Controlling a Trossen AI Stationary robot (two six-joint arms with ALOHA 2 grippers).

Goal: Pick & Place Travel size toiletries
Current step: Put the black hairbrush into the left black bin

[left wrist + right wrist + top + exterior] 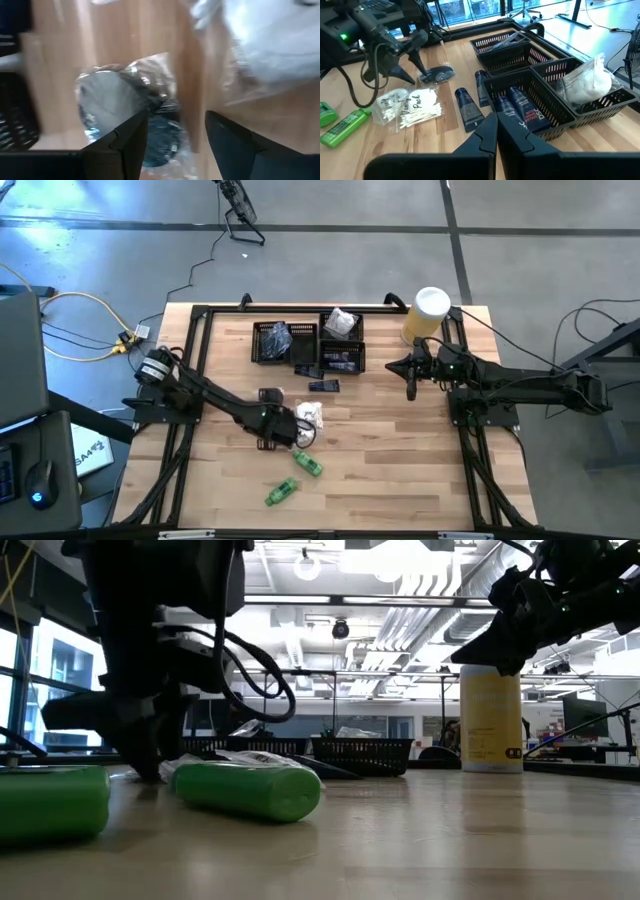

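Observation:
My left gripper point(177, 145) is open and points steeply down over a clear packet with a round dark piece point(117, 102) on the wood; in the right wrist view its fingers point(415, 67) stand right beside that packet point(437, 74). A white packet of cotton swabs point(412, 107) lies next to it, toward the table's right. Two green tubes point(305, 465) point(282, 492) lie nearer the front edge. Two navy tubes point(467, 107) point(481, 92) lie in front of the trays. My right gripper point(411, 385) hangs shut above the table's right part, touching nothing. My left gripper comes down from above with one finger point(127, 142) over the edge of the clear packet point(160, 140). I cannot tell whether either finger touches it. The packet lies flat on the table.
Black mesh trays point(285, 342) point(342, 345) stand at the far middle, holding a dark crinkly item, a white bag point(587, 82) and navy tubes point(515, 107). A yellow cylinder with a white lid point(428, 315) stands at the far right. Bare wood point(400, 470) spreads at the front right.

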